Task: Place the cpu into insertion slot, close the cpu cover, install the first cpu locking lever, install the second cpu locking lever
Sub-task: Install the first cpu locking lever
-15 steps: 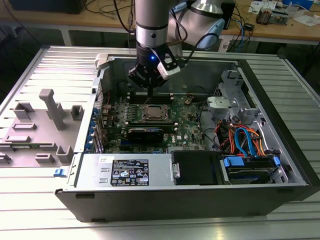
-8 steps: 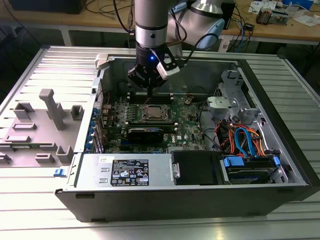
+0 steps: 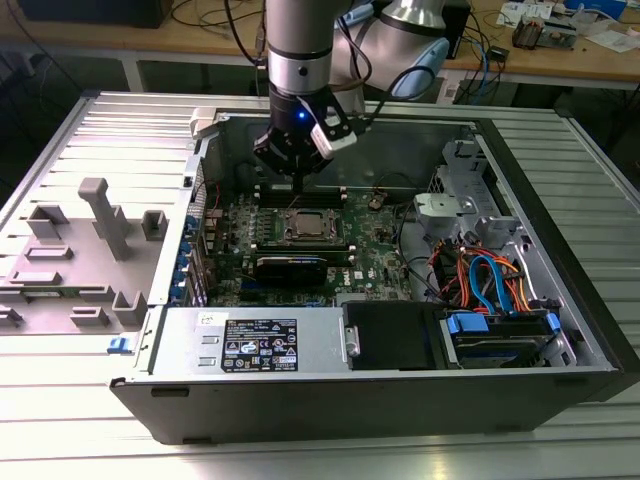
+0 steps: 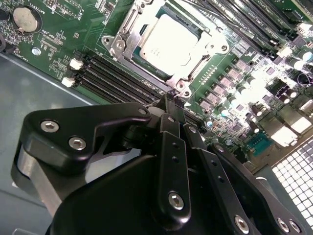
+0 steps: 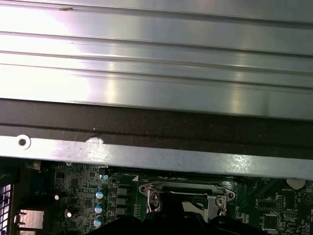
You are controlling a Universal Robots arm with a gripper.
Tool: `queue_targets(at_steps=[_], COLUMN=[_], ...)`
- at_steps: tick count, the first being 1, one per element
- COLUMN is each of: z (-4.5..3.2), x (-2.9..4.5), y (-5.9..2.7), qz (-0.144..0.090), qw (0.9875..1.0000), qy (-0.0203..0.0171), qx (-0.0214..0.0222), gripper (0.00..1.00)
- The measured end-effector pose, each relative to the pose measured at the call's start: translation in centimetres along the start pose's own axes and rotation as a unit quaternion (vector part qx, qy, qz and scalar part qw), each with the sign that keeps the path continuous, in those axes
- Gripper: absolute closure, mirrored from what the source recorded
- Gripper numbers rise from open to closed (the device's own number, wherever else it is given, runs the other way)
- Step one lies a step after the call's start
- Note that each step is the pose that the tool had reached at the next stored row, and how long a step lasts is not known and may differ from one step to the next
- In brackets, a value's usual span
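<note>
The cpu (image 4: 168, 40) sits in the insertion slot (image 4: 146, 66), silvery top up, upper centre of the second wrist view. The cpu cover (image 4: 212, 46) lies down flat over it, its metal frame bordering the chip on all sides. In the exterior view the same socket assembly (image 3: 307, 225) is at mid-frame on the green motherboard (image 3: 380, 255), inside the open computer case (image 3: 560, 300), which lies on its side.

The gripper (image 4: 168, 100) hangs just beside the socket, near its lower corner in the second wrist view; fingers pressed together, holding nothing. Whether the tips touch the board cannot be told. In the exterior view the gripper (image 3: 298, 180) is above the socket's far edge.

Also in the case: black memory slots (image 4: 120, 78) flanking the socket, a coin cell (image 4: 24, 17) at upper left of the second wrist view, a power supply (image 3: 255, 340) with a white-and-black label (print not legible), and a bundle of blue and orange cables (image 3: 490, 280) at right. A grey plastic fixture (image 3: 95, 250) sits outside the case at left.
</note>
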State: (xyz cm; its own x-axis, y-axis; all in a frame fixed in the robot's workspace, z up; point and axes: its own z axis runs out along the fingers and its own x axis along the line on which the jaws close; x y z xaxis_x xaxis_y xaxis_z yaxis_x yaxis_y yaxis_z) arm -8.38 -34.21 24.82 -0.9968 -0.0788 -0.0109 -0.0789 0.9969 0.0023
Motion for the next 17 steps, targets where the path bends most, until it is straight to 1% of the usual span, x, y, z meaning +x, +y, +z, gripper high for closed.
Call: queue_targets(at_steps=[10, 17], z=[0.19, 0.43], x=[-0.18, -0.73], y=[0.84, 0.87], qz=[0.0, 0.0], qw=[1.0, 1.0], qy=[0.0, 0.0001], qx=[0.0, 0.0], gripper=[0.89, 0.89])
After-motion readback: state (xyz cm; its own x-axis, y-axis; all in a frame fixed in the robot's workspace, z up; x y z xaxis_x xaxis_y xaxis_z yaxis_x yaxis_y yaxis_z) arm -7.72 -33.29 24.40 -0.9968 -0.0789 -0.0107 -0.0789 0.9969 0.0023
